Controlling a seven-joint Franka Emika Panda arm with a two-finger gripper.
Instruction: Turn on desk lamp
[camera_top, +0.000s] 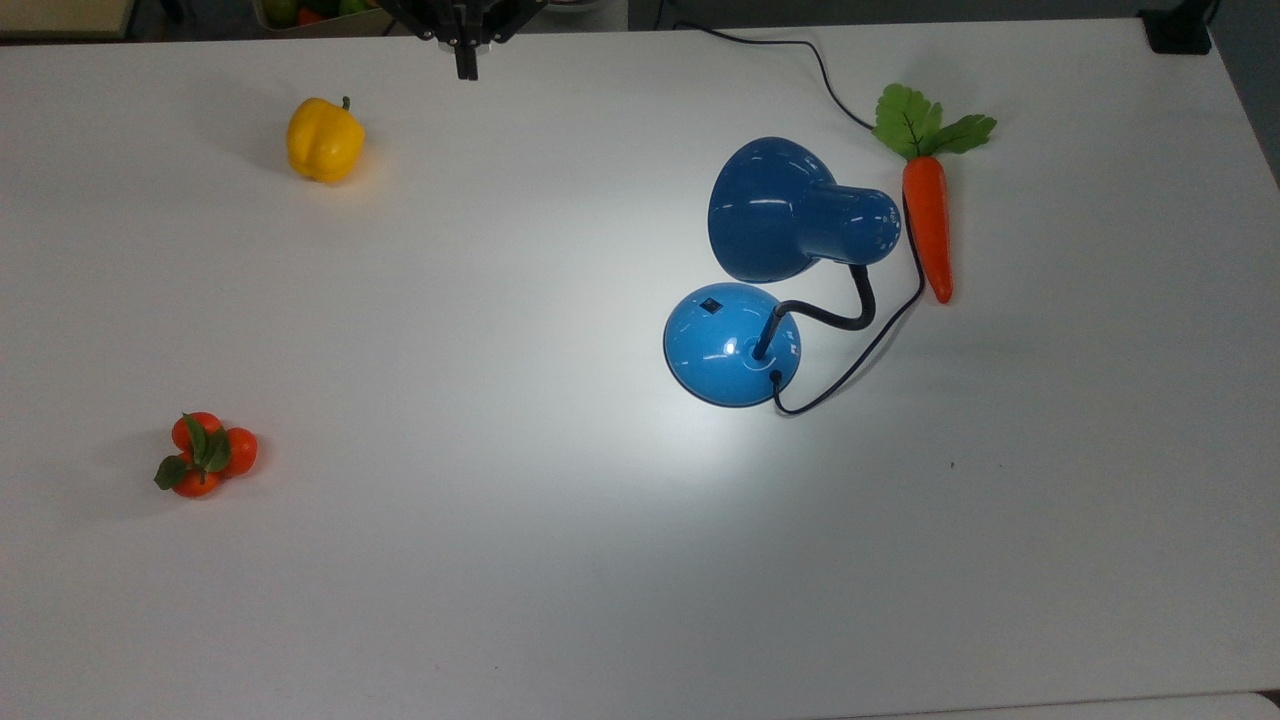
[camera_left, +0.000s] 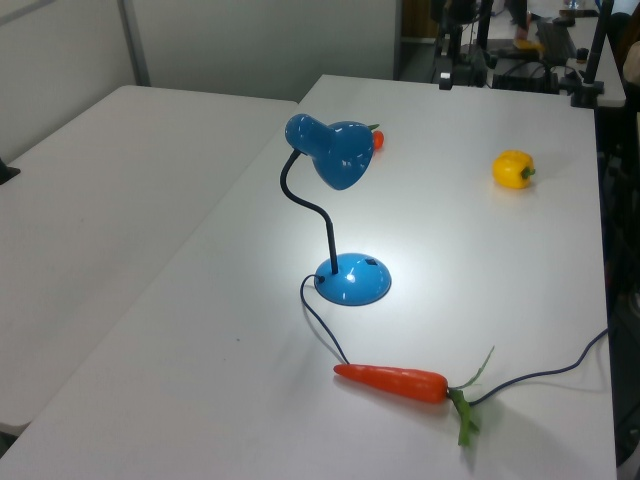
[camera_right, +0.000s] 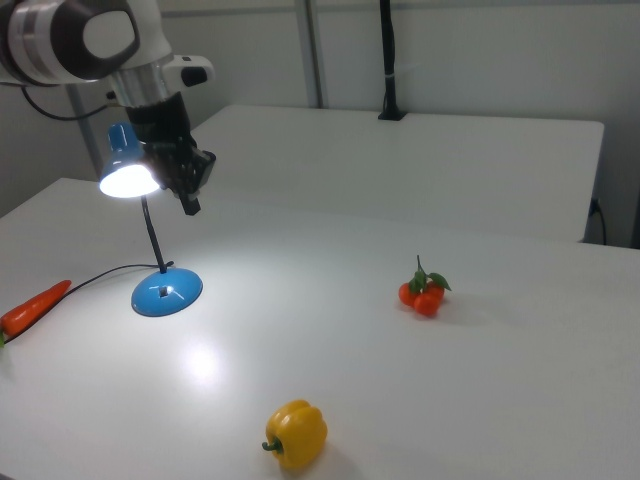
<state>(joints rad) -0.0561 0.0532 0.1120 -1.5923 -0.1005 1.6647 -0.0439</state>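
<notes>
The end effector (camera_top: 466, 70) hangs at the 12 o'clock edge of the top view, its dark fingers (camera_right: 190, 205) pressed together and holding nothing, well apart from everything on the desk (camera_top: 500, 560). In the right view it hovers in the air just beside the glowing shade, touching neither shade nor neck.

The desk lamp (camera_top: 735, 345) stands at about 2 o'clock from the top view's centre, its blue domed base flat on the desk and the small black switch (camera_top: 710, 305) at the base's 11 o'clock. Its bell shade (camera_top: 775, 210) is lit and throws a bright pool onto the desk.

A carrot (camera_top: 927, 225) lies at the lamp's 3 o'clock, a yellow pepper (camera_top: 323, 140) at the top view's 10 o'clock, and a cluster of small tomatoes (camera_top: 205, 455) at 8 o'clock.
</notes>
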